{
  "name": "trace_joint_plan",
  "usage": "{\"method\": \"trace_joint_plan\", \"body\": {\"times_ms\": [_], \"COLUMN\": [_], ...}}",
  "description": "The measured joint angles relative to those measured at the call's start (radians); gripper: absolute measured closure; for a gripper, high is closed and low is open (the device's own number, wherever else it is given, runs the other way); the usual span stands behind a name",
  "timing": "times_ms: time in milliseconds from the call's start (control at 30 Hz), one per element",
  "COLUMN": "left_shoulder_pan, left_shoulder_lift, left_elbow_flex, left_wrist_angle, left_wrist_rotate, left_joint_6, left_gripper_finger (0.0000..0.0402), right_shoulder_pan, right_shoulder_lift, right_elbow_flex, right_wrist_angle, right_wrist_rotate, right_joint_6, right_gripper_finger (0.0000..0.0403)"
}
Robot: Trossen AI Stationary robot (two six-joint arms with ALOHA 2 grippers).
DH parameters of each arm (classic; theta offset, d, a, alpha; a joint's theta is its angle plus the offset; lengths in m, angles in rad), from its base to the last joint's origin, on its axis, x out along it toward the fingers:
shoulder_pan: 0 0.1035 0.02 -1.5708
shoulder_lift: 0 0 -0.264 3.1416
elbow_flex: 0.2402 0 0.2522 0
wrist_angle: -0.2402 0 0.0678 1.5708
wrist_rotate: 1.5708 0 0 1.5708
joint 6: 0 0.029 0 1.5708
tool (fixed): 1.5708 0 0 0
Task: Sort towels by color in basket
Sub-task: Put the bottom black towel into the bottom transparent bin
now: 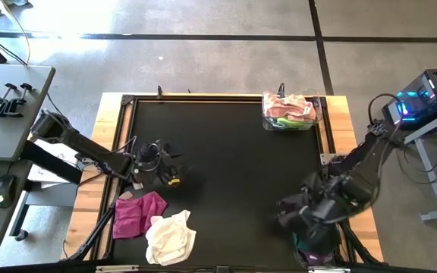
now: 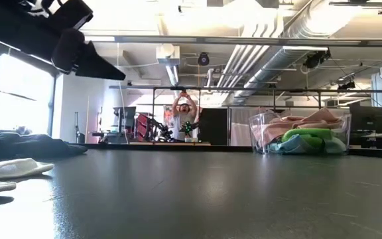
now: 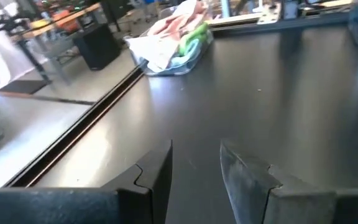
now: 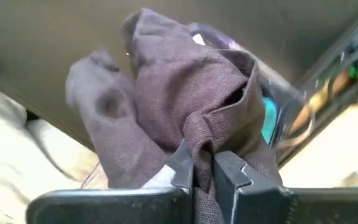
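Two towels lie on the table [image 1: 226, 167] by the near left corner: one magenta towel [image 1: 139, 214] and one cream towel [image 1: 171, 237], touching each other. One clear basket [image 1: 290, 112] sits at the far right corner with pink and green towels inside. The left gripper [image 3: 196, 168] hangs over the table with its fingers apart and nothing between them. The right gripper [image 4: 202, 163] pinches one dark purple towel [image 4: 179, 99] near the right front corner.

Overhead looks straight down; low level; both share basket [image 1: 292, 114].
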Motion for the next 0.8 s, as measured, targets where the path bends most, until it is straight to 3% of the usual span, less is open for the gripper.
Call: {"method": "trace_joint_plan", "body": {"times_ms": [300, 567, 800], "left_shoulder_pan": [0.058, 0.083, 0.085], "left_shoulder_lift": [0.000, 0.000, 0.000], "left_elbow_flex": [0.000, 0.000, 0.000], "left_wrist_angle": [0.064, 0.077, 0.090], "left_wrist_rotate": [0.126, 0.144, 0.148], "left_joint_6": [0.076, 0.091, 0.091], "left_gripper_finger": [0.0277, 0.0277, 0.0277], "right_shoulder_pan": [0.175, 0.165, 0.157], "right_shoulder_lift": [-0.004, -0.003, -0.003], "right_elbow_flex": [-0.127, -0.347, -0.569], "right_wrist_angle": [0.025, 0.351, 0.567], "right_wrist_rotate": [-0.017, -0.029, -0.123], "right_joint_6": [0.405, 0.383, 0.335], "right_gripper_finger": [0.0387, 0.0387, 0.0386]}}
